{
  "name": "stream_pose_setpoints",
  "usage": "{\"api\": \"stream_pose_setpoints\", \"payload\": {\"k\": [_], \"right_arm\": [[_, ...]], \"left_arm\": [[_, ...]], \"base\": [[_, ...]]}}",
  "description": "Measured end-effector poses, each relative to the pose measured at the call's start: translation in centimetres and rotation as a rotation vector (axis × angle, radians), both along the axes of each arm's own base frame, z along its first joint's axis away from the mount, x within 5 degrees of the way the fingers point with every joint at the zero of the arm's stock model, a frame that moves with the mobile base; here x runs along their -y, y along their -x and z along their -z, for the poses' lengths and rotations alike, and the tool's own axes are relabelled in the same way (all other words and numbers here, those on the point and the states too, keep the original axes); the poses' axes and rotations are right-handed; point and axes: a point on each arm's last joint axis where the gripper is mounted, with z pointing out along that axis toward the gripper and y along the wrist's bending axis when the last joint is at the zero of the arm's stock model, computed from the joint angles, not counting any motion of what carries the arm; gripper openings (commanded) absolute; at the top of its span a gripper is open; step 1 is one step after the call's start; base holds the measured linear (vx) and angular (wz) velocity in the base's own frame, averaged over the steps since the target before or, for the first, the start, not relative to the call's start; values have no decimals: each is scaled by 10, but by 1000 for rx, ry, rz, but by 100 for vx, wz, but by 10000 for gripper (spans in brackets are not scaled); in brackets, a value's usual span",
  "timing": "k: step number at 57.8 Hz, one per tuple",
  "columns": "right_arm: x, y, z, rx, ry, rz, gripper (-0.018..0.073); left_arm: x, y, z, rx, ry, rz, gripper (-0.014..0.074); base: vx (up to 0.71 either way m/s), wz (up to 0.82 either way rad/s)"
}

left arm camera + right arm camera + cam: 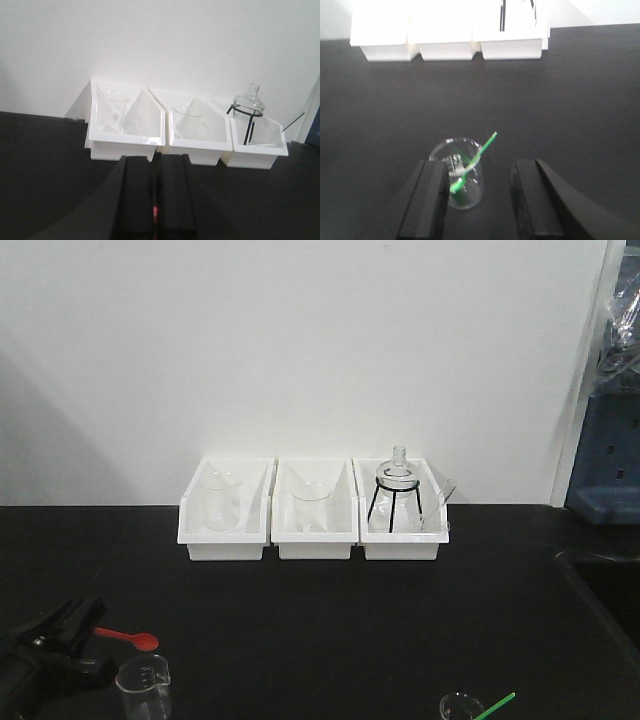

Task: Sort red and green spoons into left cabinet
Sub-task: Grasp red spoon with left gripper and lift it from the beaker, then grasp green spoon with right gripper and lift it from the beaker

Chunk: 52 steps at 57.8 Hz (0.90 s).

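The front view alone shows the red spoon [136, 639] whole, its bowl sticking out rightward from the left tool [90, 633] above the black surface [320, 620], beside a clear measuring cup [145, 681]. In the left wrist view only a red sliver shows between the left tool's [156, 220] pressed-together fingers, which pinch the spoon. The right wrist view shows the green spoon [476, 156] leaning in a glass beaker [466, 196], between the spread fingers of the right tool [478, 170], closer to its left finger. Three white bins [314, 538] stand against the wall.
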Motion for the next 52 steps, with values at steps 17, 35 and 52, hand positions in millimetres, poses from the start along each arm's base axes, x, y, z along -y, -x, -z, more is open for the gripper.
{"api": "stream_pose_setpoints", "payload": {"k": [17,35,52], "right_arm": [[0,-14,2,-11,24,-5,474],[-4,-45,22,-23,-24,-24,474],[-6,-61,40,-9,-76,-36,468]], "left_arm": [[-1,8,-23,75,10,-1,-8],[-2,10,-29,95,14,-1,-8],[-2,10,-29,95,16,-1,-8]], "base": [[0,0],[0,0],[0,0]]}}
